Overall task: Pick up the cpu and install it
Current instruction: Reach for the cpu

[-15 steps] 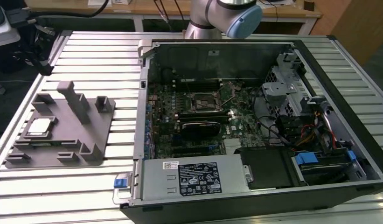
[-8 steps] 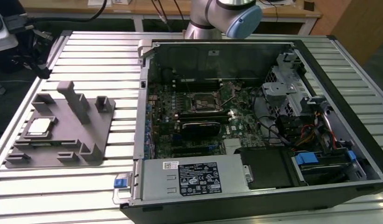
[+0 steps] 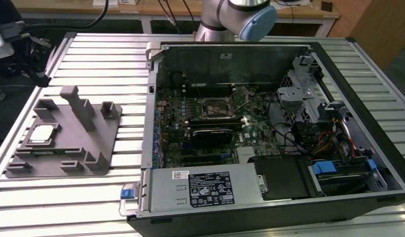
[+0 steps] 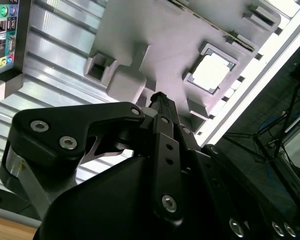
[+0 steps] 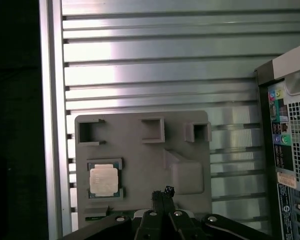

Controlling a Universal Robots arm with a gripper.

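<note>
Lying near the plate [image 5: 140,160] edge, the cpu [image 5: 102,180] is clear of the closed gripper [image 5: 162,192].

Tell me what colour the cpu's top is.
The cpu is pale silvery-grey, clearest in the first wrist view.

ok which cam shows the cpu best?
First wrist view: the cpu is seen square-on from above, whole, seated in the grey fixture plate. The second wrist view shows it slanted and washed by glare. The exterior view shows it small, at the exterior view's left.
</note>
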